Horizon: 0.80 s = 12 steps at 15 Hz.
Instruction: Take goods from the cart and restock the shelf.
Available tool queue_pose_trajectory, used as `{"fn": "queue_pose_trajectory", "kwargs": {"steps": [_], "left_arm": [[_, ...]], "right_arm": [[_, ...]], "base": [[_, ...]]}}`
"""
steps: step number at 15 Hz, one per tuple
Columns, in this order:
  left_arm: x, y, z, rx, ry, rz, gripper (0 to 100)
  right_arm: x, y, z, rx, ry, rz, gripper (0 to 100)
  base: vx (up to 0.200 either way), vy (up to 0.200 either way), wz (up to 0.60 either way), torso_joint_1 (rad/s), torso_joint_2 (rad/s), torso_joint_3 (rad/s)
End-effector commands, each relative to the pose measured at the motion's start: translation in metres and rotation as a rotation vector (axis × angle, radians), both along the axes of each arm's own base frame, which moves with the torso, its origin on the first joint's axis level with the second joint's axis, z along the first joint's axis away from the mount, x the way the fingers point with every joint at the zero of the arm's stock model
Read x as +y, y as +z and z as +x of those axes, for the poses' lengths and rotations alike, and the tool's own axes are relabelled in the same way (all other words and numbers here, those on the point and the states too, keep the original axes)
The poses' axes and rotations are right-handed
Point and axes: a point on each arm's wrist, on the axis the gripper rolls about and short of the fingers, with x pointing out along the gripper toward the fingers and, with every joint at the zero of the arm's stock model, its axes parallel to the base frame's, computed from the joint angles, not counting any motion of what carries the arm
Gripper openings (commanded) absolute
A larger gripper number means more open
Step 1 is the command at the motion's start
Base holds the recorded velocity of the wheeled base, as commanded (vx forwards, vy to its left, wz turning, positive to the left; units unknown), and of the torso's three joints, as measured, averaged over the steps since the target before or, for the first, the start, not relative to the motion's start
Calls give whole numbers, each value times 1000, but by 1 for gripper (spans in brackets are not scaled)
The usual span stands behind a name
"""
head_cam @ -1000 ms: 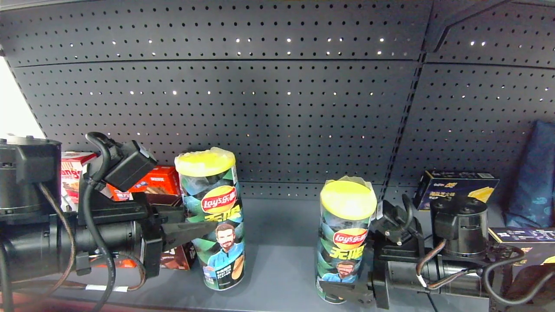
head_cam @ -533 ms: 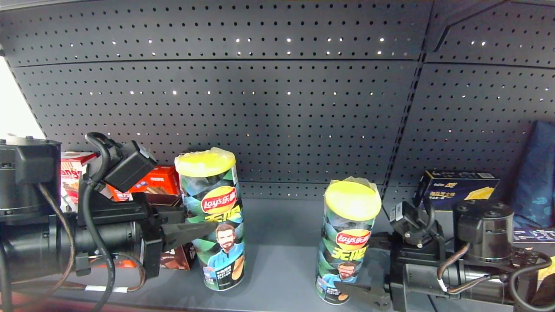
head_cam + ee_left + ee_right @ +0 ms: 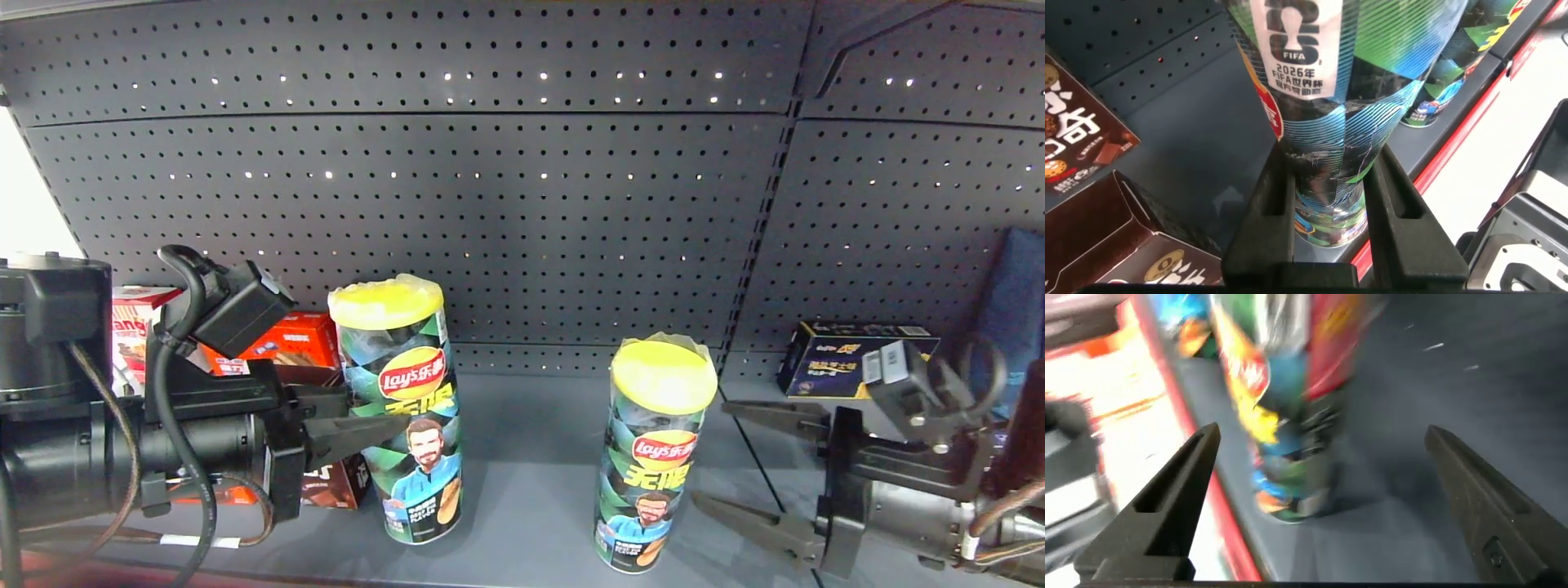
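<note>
Two tall chip cans with yellow lids are upright, the right one on the grey shelf [image 3: 531,457], the left one held just above it. My left gripper [image 3: 390,420] is shut on the left can [image 3: 404,384] at mid-height. In the left wrist view the fingers [image 3: 1278,204] press both sides of that can [image 3: 1327,122]. The right can [image 3: 657,457] stands free, nearer the shelf's front edge. My right gripper [image 3: 714,457] is open just right of it, with a finger tip to each side and a small gap to the can. The right wrist view shows the can [image 3: 1282,416] ahead of the spread gripper [image 3: 1323,510].
Behind my left arm are an orange box [image 3: 290,339], a brown chocolate box [image 3: 331,482] and a white-red box [image 3: 135,314]. A dark blue box [image 3: 849,355] and a blue bag [image 3: 1016,310] sit at the back right. A perforated panel closes the back. Bare shelf lies between the cans.
My right gripper has drawn back to the right. The right can stays upright, shifted slightly right. The left arm and its can have not moved.
</note>
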Motion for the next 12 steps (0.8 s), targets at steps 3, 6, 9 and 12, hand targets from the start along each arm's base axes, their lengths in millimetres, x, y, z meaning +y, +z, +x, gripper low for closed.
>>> {"fn": "queue_pose_trajectory", "kwargs": {"steps": [3, 6, 9, 12], "left_arm": [[0, 1, 0, -6, 0, -2, 0], [0, 2, 0, -8, -2, -1, 0], [-1, 6, 1, -20, -1, -7, 0], [-1, 7, 2, -24, -1, -8, 0]], "right_arm": [[-39, 40, -45, -149, -306, 113, 100], [-66, 29, -78, -151, -528, 91, 100], [-85, 13, -105, -168, -732, 104, 100], [-104, -30, -132, -159, -962, 106, 100]], "base": [[0, 0, 0, 0, 0, 0], [0, 0, 0, 0, 0, 0], [0, 0, 0, 0, 0, 0], [0, 0, 0, 0, 0, 0]]}}
